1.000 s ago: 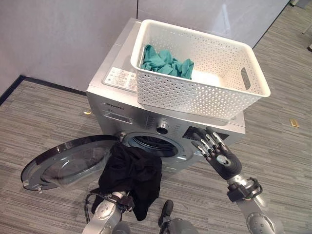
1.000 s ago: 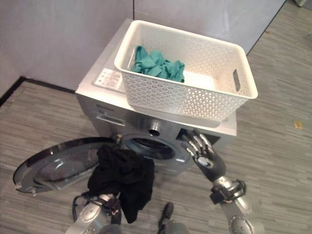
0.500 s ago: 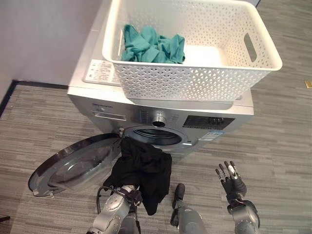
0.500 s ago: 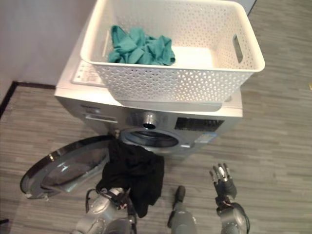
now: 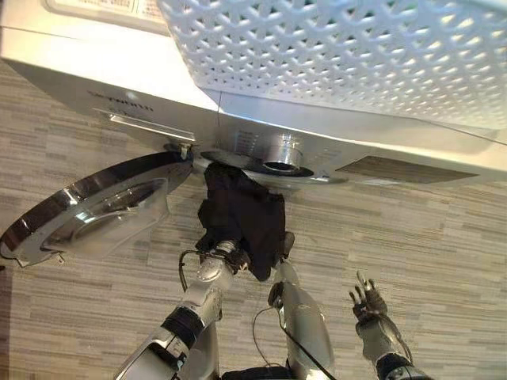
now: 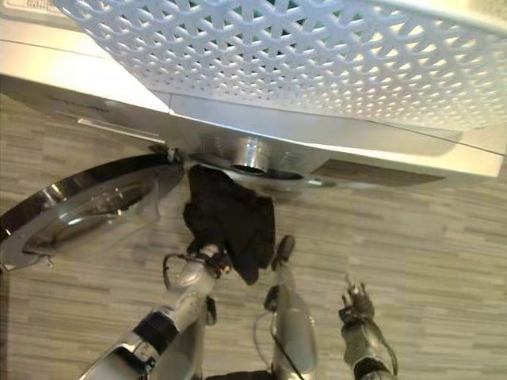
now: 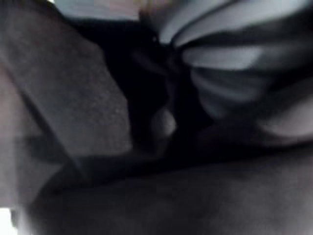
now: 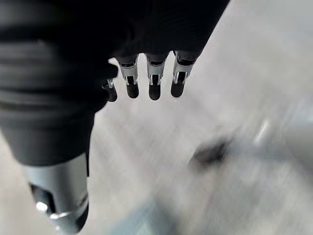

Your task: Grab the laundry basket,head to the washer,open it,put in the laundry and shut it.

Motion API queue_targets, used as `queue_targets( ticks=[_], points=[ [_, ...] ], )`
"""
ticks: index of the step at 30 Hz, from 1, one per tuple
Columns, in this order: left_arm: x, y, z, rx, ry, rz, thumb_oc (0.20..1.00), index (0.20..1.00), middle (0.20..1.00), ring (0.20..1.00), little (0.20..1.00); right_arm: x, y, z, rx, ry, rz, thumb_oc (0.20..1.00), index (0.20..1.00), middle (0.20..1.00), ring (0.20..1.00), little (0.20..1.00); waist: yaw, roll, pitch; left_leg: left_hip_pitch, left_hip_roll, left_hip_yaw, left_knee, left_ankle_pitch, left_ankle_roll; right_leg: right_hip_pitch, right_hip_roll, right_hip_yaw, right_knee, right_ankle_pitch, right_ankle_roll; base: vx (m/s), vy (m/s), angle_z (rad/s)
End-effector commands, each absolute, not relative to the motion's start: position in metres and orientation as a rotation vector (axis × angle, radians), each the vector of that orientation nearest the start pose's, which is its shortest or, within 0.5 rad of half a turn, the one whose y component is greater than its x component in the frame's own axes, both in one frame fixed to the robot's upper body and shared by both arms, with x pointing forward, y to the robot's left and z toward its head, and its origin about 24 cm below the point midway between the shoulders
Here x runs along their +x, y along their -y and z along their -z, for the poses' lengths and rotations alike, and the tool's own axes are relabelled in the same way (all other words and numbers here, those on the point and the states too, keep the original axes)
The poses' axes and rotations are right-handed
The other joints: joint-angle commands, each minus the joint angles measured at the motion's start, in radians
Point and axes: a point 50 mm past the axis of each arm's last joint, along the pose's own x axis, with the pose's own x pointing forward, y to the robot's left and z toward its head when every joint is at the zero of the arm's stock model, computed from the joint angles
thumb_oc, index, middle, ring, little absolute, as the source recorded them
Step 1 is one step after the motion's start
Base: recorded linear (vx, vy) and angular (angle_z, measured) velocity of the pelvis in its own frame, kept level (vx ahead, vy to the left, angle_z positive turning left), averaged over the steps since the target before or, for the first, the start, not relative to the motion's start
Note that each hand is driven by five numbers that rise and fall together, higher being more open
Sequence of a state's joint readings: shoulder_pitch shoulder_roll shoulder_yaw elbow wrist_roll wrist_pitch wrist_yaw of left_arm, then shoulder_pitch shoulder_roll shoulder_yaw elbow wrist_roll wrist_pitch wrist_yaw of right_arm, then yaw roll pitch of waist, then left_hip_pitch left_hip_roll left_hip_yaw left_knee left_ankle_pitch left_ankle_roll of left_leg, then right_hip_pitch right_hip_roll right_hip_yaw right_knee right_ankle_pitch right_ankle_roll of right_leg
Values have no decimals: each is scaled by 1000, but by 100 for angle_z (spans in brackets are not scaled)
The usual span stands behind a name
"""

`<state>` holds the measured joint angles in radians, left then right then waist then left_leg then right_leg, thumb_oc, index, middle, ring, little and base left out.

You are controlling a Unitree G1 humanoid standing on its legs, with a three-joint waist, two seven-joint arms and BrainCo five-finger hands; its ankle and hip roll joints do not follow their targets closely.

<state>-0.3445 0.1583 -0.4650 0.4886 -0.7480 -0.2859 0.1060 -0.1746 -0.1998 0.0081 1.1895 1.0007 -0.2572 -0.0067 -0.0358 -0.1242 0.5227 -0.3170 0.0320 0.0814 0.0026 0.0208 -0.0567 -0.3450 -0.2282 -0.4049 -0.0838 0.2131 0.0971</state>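
The white lattice laundry basket (image 5: 333,55) stands on top of the silver washer (image 5: 103,71). The washer's round door (image 5: 87,210) hangs wide open to the left. A black garment (image 5: 245,214) hangs in front of the drum opening (image 5: 238,162) over my left hand (image 5: 230,252), which is buried in the cloth. In the left wrist view the dark cloth (image 7: 88,127) lies right against the camera. My right hand (image 5: 367,305) is low at the right, well below the washer's front, open with straight fingers (image 8: 142,73) and holding nothing.
Grey striped floor (image 5: 444,237) spreads out in front of the washer. The open door takes up the space to the left of the drum opening. The basket's wall stands just behind the washer's front edge.
The camera has moved forward over the washer. My left hand has moved down, and the black garment still hangs from it in front of the drum opening. My right hand has dropped from the washer's front panel to a low place at the right.
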Motion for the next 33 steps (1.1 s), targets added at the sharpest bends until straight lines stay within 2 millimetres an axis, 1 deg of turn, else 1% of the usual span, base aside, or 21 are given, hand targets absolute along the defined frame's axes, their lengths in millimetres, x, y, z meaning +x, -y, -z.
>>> queue_targets(
  ticks=[1,3,4,5,7,8,11,14,15,16,18,20,21,22,25,26,27,30,31,32,33],
  points=[
    [280,-56,-32,-456,-24,313,200,200,200,200,200,156,236,136,492,-767,641,1000,1000,1000,1000,1000,10,43,-9,10,-4,62,-60,-31,10,-49,-60,52,129,-108,80,-17,-66,14],
    [282,-53,-35,-442,-18,321,200,200,200,200,200,144,235,144,456,-856,680,1000,1000,1000,1000,1000,12,48,-6,-5,-3,55,-60,-30,9,-64,-58,49,132,-109,78,-7,-32,18],
    [283,-52,-35,-442,-17,322,200,200,200,200,200,144,235,144,456,-855,680,1000,1000,1000,1000,1000,12,48,-6,-7,-3,55,-59,-30,9,-66,-58,49,133,-109,78,-5,-22,11],
    [284,-50,-38,-444,-13,326,200,200,200,200,200,136,238,148,390,-930,698,1000,1000,1000,1000,1000,14,54,-7,-15,-4,53,-61,-30,9,-75,-57,47,135,-111,78,-2,-18,3],
    [288,-46,-44,-447,2,331,200,200,200,200,200,132,236,151,364,-997,707,1000,1000,1000,1000,1000,20,61,-9,-31,-4,53,-55,-31,9,-93,-57,47,142,-113,77,0,0,0],
    [295,-45,-52,-454,27,321,200,200,200,200,200,136,236,149,351,-993,704,1000,1000,1000,1000,1000,19,61,-7,-46,-3,56,-42,-35,8,-116,-56,54,155,-117,75,-38,-11,-2],
    [315,-46,-70,-475,74,262,200,200,200,200,200,163,236,138,294,-898,646,1000,1000,1000,1000,1000,5,48,-4,-94,2,61,0,-46,4,-165,-53,68,191,-131,65,-59,-35,-2],
    [335,-50,-99,-513,156,196,200,200,200,200,200,196,228,121,259,-779,560,1000,1000,1000,1000,1000,-24,25,-3,-201,18,59,121,-77,-5,-249,-50,94,253,-154,47,-71,-82,3],
    [336,-50,-99,-513,158,195,200,200,200,200,200,196,228,121,258,-777,559,1000,1000,1000,1000,1000,-26,26,-3,-207,18,58,127,-80,-6,-254,-50,95,257,-156,46,-74,-110,5],
    [346,-52,-116,-515,203,169,200,200,200,200,200,218,225,107,246,-691,520,1000,1000,1000,1000,1000,-45,11,-3,-268,35,49,193,-100,-10,-304,-42,113,300,-173,34,-62,-112,-2],
    [354,-54,-129,-531,236,134,200,200,200,200,200,231,220,97,243,-633,493,1000,1000,1000,1000,1000,-64,1,-7,-325,57,40,257,-123,-10,-357,-30,126,349,-193,23,-59,-106,-12],
    [359,-53,-138,-560,253,107,200,200,200,200,200,240,216,91,267,-593,483,1000,1000,1000,1000,1000,-79,-8,-17,-375,81,31,316,-145,-9,-409,-23,131,399,-212,16,-14,-114,-22],
    [363,-53,-147,-586,269,85,200,200,200,200,200,246,210,86,288,-560,468,1000,1000,1000,1000,1000,-92,-16,-26,-415,101,26,359,-163,-9,-447,-14,133,432,-228,10,0,-120,-20],
    [364,-54,-149,-595,274,71,200,200,200,200,200,248,208,85,295,-551,461,1000,1000,1000,1000,1000,-96,-19,-27,-429,106,22,374,-168,-8,-459,-10,132,443,-231,9,-1,-105,-17],
    [369,-58,-153,-616,276,25,200,200,200,200,200,251,202,83,324,-531,453,1000,1000,1000,1000,1000,-111,-28,-39,-471,128,16,414,-185,-10,-501,-2,127,478,-244,8,13,-68,-13],
    [369,-58,-154,-616,276,25,200,200,200,200,200,251,202,83,324,-531,453,1000,1000,1000,1000,1000,-111,-27,-40,-473,128,15,416,-186,-10,-503,-2,127,479,-245,8,25,-74,-16],
    [371,-62,-156,-641,280,-4,200,200,200,200,200,255,200,79,342,-503,447,1000,1000,1000,1000,1000,-120,-29,-47,-494,137,15,437,-194,-12,-530,2,129,503,-254,6,20,-62,-9],
    [375,-63,-157,-648,267,-31,200,200,200,200,200,258,198,75,361,-478,447,1000,1000,1000,1000,1000,-131,-34,-53,-515,145,10,458,-202,-15,-551,8,132,521,-262,4,22,-48,-4],
    [379,-65,-159,-657,261,-59,200,200,200,200,200,264,197,69,376,-443,434,1000,1000,1000,1000,1000,-143,-38,-58,-528,155,9,466,-205,-19,-570,11,134,535,-269,4,29,-51,-5],
    [379,-66,-160,-657,261,-59,200,200,200,200,200,264,197,68,376,-442,434,1000,1000,1000,1000,1000,-143,-37,-59,-531,155,8,468,-206,-19,-572,10,134,537,-270,3,33,-53,-5],
    [385,-69,-165,-666,260,-85,200,200,200,200,200,266,196,65,390,-421,427,1000,1000,1000,1000,1000,-155,-42,-66,-544,161,9,477,-211,-22,-593,14,137,553,-276,0,32,-35,-3]
  ],
)
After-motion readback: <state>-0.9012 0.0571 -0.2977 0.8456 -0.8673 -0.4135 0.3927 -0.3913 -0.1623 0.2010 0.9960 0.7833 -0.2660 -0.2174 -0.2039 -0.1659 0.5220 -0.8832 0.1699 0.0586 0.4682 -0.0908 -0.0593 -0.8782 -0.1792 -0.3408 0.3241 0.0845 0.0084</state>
